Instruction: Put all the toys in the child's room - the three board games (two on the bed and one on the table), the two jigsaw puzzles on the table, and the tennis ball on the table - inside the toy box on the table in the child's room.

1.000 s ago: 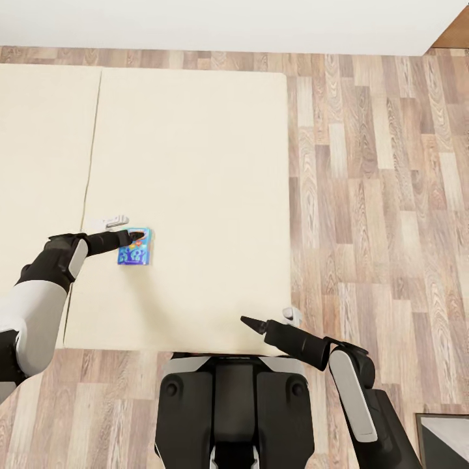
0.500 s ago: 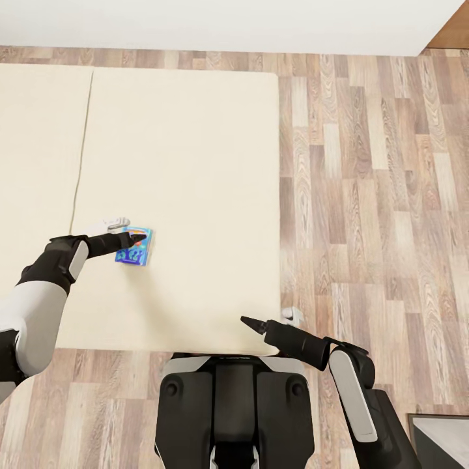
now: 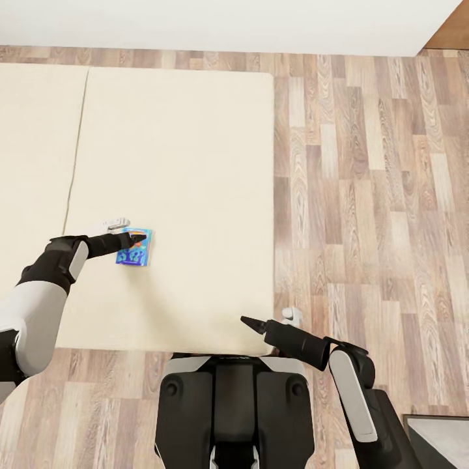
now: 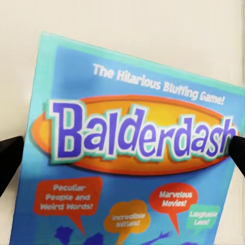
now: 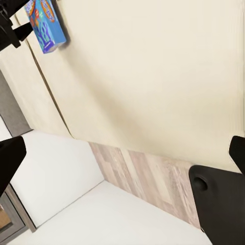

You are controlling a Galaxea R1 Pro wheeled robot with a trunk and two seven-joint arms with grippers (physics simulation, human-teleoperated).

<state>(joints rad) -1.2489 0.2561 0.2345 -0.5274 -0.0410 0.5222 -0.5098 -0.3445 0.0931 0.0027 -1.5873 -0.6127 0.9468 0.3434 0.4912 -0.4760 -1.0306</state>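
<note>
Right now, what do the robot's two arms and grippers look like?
The left arm has a white upper segment, and both arms have black forearms with a light grey panel at the elbow. The left gripper and right gripper have slim, black, pointed fingers, with a small white fitting beside each wrist.

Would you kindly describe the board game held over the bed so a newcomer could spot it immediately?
Find the wide beige bed above the wood floor. At the tip of the left gripper is held a small flat blue board game. It is the lone colourful item over the mattress, titled "Balderdash" in purple on an orange oval.
</note>
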